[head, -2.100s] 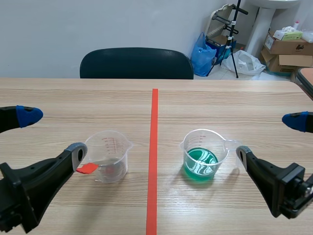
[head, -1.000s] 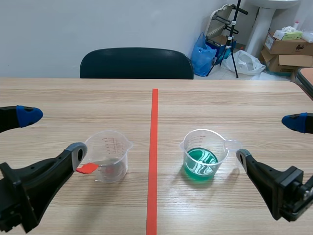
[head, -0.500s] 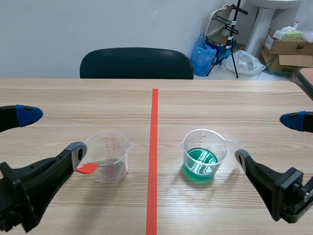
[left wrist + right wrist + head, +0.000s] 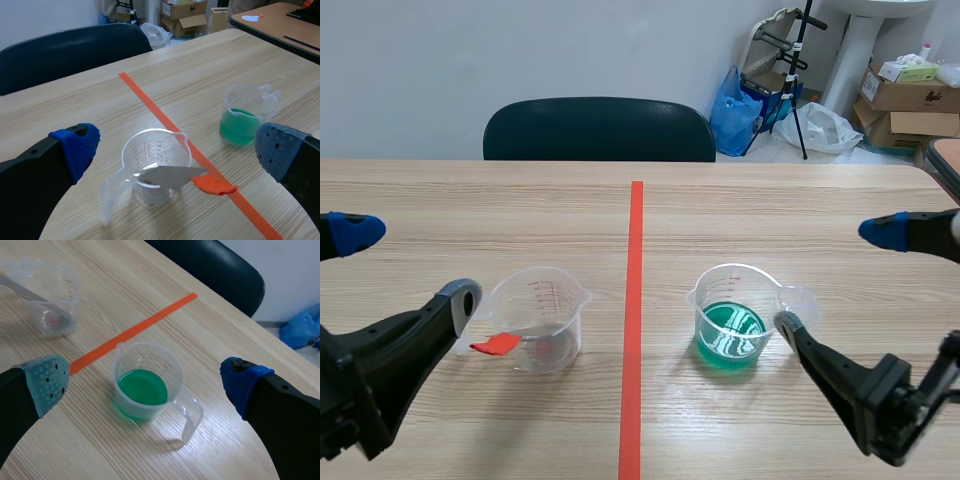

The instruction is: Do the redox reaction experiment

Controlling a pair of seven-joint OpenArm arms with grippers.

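Blue-padded fingers of the left gripper (image 4: 405,266) are standing wide apart, holding nothing, low over the wooden table (image 4: 470,200) at its left side. Just ahead of this gripper a clear measuring beaker (image 4: 542,320) is sitting upright, with red scale marks on its wall and its handle turned toward the arm. A spatula (image 4: 187,177) is leaning in this beaker, its grey blade resting down inside and its orange-red tip poking out over the rim, near the grey pad of the closer finger; whether they are touching cannot be told. An orange-red tape line (image 4: 633,320) is running down the middle of the table, and the beaker is standing just left of it. Right of the line a second clear beaker (image 4: 735,315) is sitting upright, holding green liquid (image 4: 730,335) in its lower part, with its handle (image 4: 800,298) pointing toward the right arm. The right gripper (image 4: 834,278) is hovering beside that handle with its jaws spread wide and empty, one pad close to the handle and the other well apart from it. Behind the table a dark chair (image 4: 598,130) is standing, and a blue bag (image 4: 735,110) and cardboard boxes (image 4: 910,95) are lying on the floor at the far right.
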